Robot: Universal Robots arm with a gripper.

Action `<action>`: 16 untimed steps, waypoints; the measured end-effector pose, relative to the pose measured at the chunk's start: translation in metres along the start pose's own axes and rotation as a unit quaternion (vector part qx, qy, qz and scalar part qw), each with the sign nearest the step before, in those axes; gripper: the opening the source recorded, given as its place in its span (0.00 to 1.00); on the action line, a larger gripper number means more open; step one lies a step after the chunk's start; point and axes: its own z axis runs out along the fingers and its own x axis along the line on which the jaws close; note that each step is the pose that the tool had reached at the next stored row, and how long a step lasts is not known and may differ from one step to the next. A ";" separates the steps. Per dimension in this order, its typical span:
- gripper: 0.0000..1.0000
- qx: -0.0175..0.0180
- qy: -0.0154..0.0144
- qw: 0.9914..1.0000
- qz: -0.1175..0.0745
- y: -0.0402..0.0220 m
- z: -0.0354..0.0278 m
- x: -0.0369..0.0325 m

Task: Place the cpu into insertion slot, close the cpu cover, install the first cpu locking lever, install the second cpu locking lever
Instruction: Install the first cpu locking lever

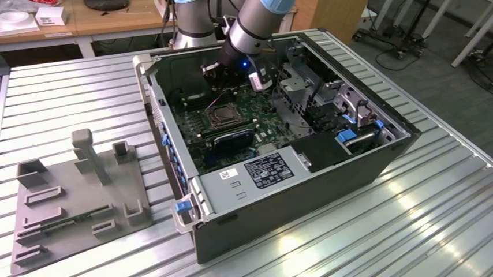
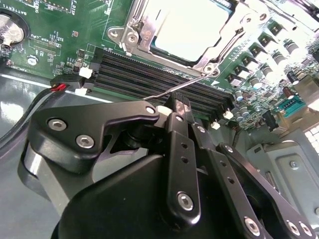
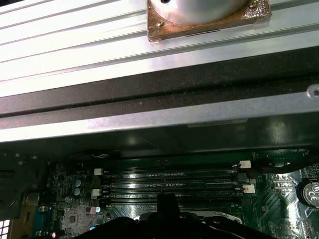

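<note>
Ribbed metal table (image 1: 431, 190) carries the computer case (image 1: 308, 190). The cpu (image 2: 192, 30) sits under the shut cpu cover (image 2: 144, 42); the pincer (image 2: 175, 102), pressed together, is at the locking lever (image 2: 184, 85). Push it steadily, I think.

You've got a cpu cover (image 2: 133, 31) of bright bare metal framing the cpu (image 2: 192, 25), whose face is smooth, pale and satin. Your end effector (image 2: 177, 105) is matt black with shiny steel screws (image 2: 185, 200). The counter (image 1: 69, 98) is ribbed, brushed metal and glossy.
</note>
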 end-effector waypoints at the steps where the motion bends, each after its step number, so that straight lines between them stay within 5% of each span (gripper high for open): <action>1: 0.11 0.000 0.000 1.000 0.000 0.0000 0.0000 0.0000; 16: 0.11 0.000 0.000 1.000 0.000 -0.0006 0.0022 -0.0046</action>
